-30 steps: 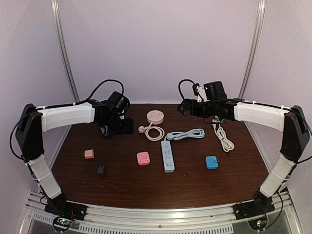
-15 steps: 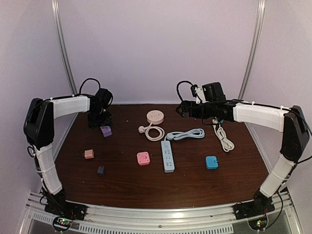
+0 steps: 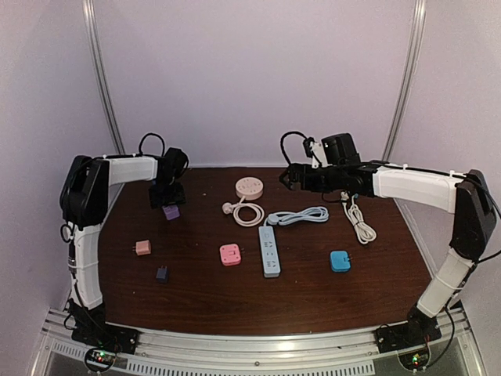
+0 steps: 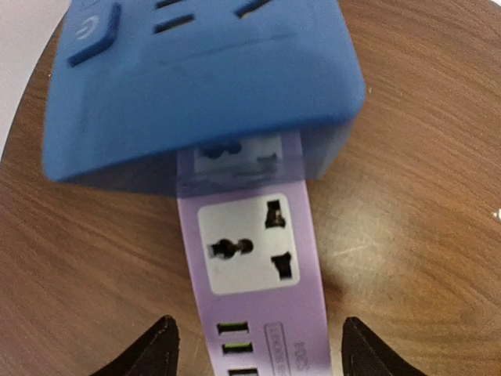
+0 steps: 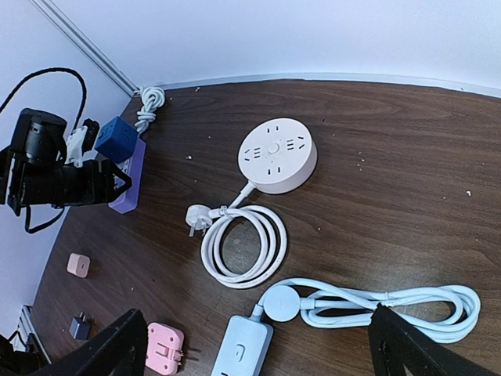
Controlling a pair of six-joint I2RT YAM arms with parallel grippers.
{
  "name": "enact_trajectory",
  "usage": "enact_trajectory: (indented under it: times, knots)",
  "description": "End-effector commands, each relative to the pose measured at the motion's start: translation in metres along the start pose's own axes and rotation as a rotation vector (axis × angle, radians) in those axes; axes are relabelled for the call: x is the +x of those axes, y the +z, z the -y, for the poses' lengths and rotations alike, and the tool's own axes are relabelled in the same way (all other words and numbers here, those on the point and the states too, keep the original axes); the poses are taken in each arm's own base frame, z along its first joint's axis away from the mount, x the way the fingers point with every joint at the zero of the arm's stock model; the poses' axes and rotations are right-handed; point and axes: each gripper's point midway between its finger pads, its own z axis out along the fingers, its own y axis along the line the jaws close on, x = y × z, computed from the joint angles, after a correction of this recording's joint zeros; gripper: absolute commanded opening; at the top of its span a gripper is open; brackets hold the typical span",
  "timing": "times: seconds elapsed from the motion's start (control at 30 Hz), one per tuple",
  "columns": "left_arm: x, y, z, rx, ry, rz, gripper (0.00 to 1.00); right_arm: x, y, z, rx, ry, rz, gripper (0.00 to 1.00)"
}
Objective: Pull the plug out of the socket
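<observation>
Left claw open to a fair width, gripping nothing, one finger on either side of the purple socket strip, no contact discernible; blue plug seated on the far end of that strip, dead ahead of the fingertips, just beyond a free three-hole outlet; strip's long axis running straight away from the claw, the claw now closing, probably to grip the strip itself; strip lying at the back left corner of the counter. Right claw spread fully wide, empty, hanging over mid-counter, well apart from the plug; left arm plainly the nearer. Writing: small boxed label beside the strip's USB slots, turned sideways, too blurred to read; round button on the plug's top face; no brand legible anywhere.
</observation>
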Motion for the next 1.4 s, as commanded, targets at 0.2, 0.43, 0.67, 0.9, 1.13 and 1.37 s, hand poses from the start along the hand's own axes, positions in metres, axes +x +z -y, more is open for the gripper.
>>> enact_trajectory:
  times: [0.2, 0.43, 0.67, 0.9, 1.13, 1.37]
  knots:
    - [-0.008, 0.021, 0.005, 0.005, -0.074, 0.001, 0.59, -0.002, -0.009, -0.016, -0.028, -0.009, 0.014, 0.99]
    - [0.008, 0.019, 0.008, 0.074, -0.085, -0.022, 0.49, 0.001, -0.006, -0.016, -0.028, -0.011, 0.010, 0.99]
    - [0.028, 0.007, 0.016, 0.140, -0.048, -0.042, 0.44, -0.001, 0.001, -0.017, -0.027, -0.013, 0.015, 0.99]
    - [0.074, -0.024, 0.035, 0.180, 0.074, -0.063, 0.44, -0.001, 0.008, -0.021, -0.029, -0.020, 0.018, 0.99]
    - [0.141, -0.051, 0.051, 0.201, 0.191, -0.104, 0.43, 0.001, 0.017, -0.027, -0.035, -0.035, 0.010, 0.99]
    - [0.203, -0.083, 0.067, 0.254, 0.287, -0.139, 0.43, 0.007, 0.028, -0.036, -0.052, -0.044, -0.004, 0.99]
